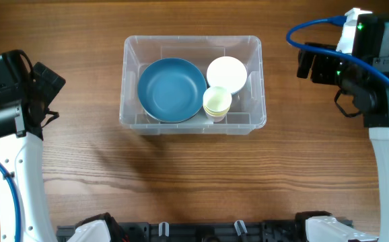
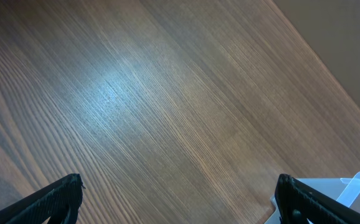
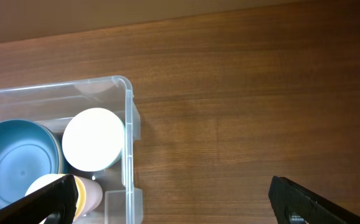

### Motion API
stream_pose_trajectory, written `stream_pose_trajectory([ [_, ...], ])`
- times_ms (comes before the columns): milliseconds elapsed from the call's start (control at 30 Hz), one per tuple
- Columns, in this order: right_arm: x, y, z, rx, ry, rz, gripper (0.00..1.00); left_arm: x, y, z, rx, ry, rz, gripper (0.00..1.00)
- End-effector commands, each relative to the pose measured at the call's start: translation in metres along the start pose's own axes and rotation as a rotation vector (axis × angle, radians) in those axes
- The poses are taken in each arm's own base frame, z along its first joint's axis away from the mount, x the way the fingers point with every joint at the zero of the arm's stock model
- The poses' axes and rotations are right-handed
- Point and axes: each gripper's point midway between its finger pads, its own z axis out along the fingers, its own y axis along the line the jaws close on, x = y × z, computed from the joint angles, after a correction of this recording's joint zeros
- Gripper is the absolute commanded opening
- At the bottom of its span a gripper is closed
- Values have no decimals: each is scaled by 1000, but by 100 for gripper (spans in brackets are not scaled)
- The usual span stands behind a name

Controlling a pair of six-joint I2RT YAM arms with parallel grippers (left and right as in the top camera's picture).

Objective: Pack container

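Left claw (image 2: 180, 202) released, empty, over bare desk (image 2: 167, 93). Right claw (image 3: 174, 199) released, empty, right of container (image 1: 192, 42) holding blue bowl (image 1: 171, 90), white bowl (image 1: 226, 72), cream cups (image 1: 217, 102).

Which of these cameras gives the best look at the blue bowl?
The overhead view: the blue bowl shows almost whole from above, lying inside the clear container. The right wrist view catches only part of the bowl, cut off at its left edge. The left wrist view shows none of it, only a corner of the container.
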Motion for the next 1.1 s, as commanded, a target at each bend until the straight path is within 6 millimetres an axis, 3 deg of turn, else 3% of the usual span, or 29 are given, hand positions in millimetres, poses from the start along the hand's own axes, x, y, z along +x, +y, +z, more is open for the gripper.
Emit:
stream_pose_trajectory([
  [0,-4,2,-1,-13,-10,14,100,-2,-1,-1,4,-1,0,100],
  [233,0,2,4,-10,7,12,100,-2,-1,-1,4,-1,0,100],
  [300,2,1,-3,-12,-7,13,99,-2,-1,-1,4,-1,0,100],
  [433,-7,-1,-55,-33,-150,21,100,-2,-1,-1,4,-1,0,100],
  [533,-6,-5,-119,-60,-310,34,100,-2,-1,-1,4,-1,0,100],
  [600,4,-9,-162,-81,-417,40,100,-2,-1,-1,4,-1,0,100],
  [700,29,-14,-205,-107,-550,45,99,-2,-1,-1,4,-1,0,100],
  [767,45,-18,-218,-117,-628,46,100,-2,-1,-1,4,-1,0,100],
  [900,74,-23,-209,-126,-733,55,100,-2,-1,-1,4,-1,0,100],
  [1067,102,-18,-151,-163,-798,50,100,-2,-1,-1,4,-1,0,100],
])
